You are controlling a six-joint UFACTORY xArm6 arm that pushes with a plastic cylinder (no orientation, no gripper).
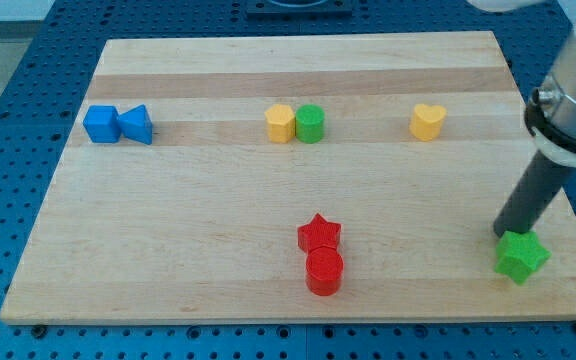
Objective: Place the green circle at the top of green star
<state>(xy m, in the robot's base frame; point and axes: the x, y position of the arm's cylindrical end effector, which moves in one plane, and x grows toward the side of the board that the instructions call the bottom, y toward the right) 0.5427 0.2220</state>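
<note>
The green circle [310, 123] stands in the upper middle of the board, touching a yellow hexagon [280, 123] on its left. The green star [521, 256] lies near the board's bottom right corner. My tip [501, 233] rests just above and left of the green star, touching or almost touching it. The rod rises from there toward the view's upper right.
A yellow heart [428, 121] lies at the upper right. A blue cube [100, 124] and a blue triangle [136, 124] touch at the upper left. A red star [319, 233] sits above a red circle [324, 271] at the bottom middle. The wooden board [168, 220] ends close to the green star.
</note>
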